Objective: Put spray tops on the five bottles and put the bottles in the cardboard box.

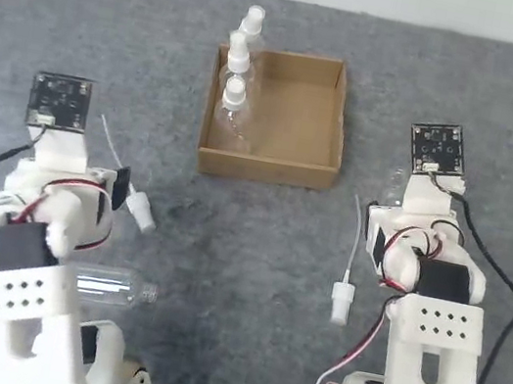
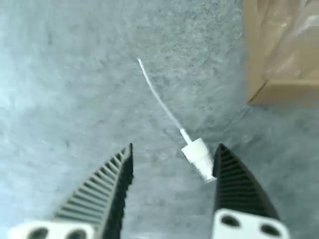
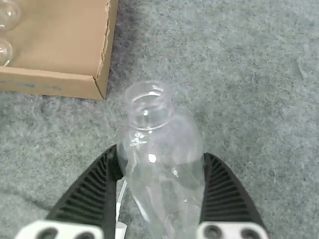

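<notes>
Held bottle (image 3: 149, 117): clear and uncapped, with its open mouth pointing away from the wrist. The right gripper (image 3: 159, 153) is clamped on its body, likely to steady the neck so a top can go in.
Where it sits: just beside the near corner of the cardboard box (image 1: 334, 116), over the grey mat (image 1: 246, 250).
Nearest spray top (image 2: 198, 155): lies on the mat with its thin dip tube trailing away, below the spread jaws of the left gripper (image 2: 175, 147). It is clear of both fingers and not pinched; the claw is still too high to close on the cap.
Second spray top (image 1: 341, 302): on the mat beside the right arm, tube running toward the box, apart from both claws.
Loose bottle (image 1: 110, 287): on its side and capless, near the left arm's base.
Box contents: three capped bottles (image 1: 238, 69) stand in a row along one wall — this leaves floor space for the other two.
Progress: three of five appear done.
</notes>
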